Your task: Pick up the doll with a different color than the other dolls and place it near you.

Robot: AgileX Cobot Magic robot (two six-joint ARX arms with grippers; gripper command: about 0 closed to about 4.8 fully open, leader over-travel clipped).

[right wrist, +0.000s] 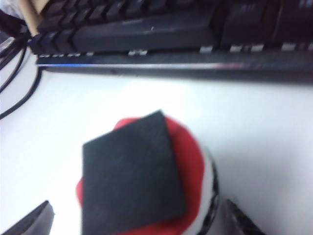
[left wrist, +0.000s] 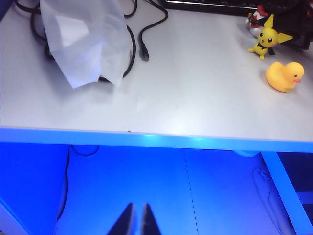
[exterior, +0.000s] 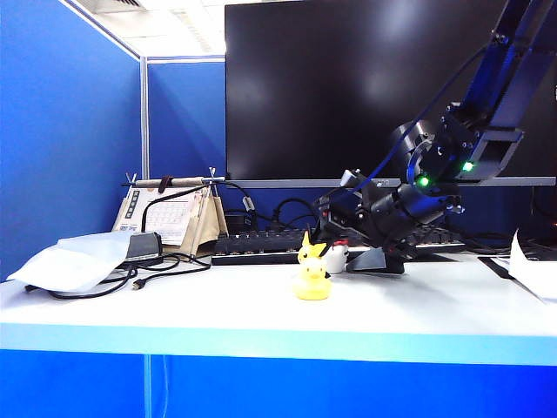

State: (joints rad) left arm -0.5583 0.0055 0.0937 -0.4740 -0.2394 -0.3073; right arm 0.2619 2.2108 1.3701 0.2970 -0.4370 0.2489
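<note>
Jaws of the right gripper [right wrist: 132, 218] stand spread wide, flanking the white doll [right wrist: 146, 181] under its flat dark cap, seemingly without contact. It sits before the keyboard [right wrist: 161, 34], just behind the pointed-ear figure [left wrist: 267, 40] and rubber duck [left wrist: 285, 76]. Left gripper [left wrist: 137, 220] hangs off the table [left wrist: 195, 98], fingertips nearly together.

White doll with flat dark cap and red band [right wrist: 146, 186] is blurred and cut off at the right wrist frame edge. In exterior view the yellow pointed-ear figure [exterior: 310, 249] and black right gripper [exterior: 352, 244] partly hide it.
</note>
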